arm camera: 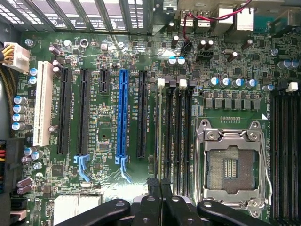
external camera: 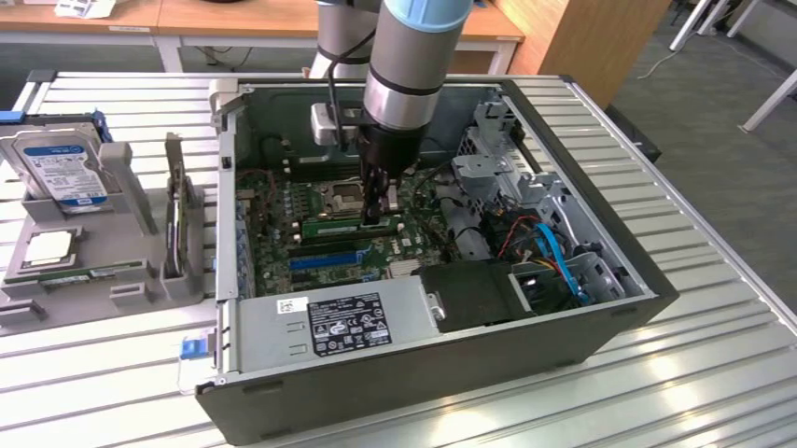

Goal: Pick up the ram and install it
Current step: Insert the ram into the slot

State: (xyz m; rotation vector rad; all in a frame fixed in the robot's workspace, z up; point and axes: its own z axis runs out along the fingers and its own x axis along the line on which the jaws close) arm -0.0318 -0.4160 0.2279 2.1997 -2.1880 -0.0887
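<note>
The ram (external camera: 339,227), a long narrow green stick, stands on edge across the motherboard (external camera: 280,238) just in front of the empty processor socket (external camera: 342,196). My gripper (external camera: 371,217) reaches straight down into the open computer case, its tips at the ram's top edge, right of the stick's middle. In the wrist view the black fingers (arm camera: 153,188) are shut together over the outermost of the parallel memory slots (arm camera: 175,132) beside the socket (arm camera: 230,160). Whether they pinch the ram or only rest on it, I cannot tell.
A blue slot (external camera: 327,259) (arm camera: 123,113) lies beside the memory slots. The power supply (external camera: 349,322), drive cages (external camera: 498,177) and cables (external camera: 548,252) crowd the case. On a grey stand at the exterior view's left sit a hard drive (external camera: 60,168), a processor (external camera: 48,247) and another green stick (external camera: 93,273).
</note>
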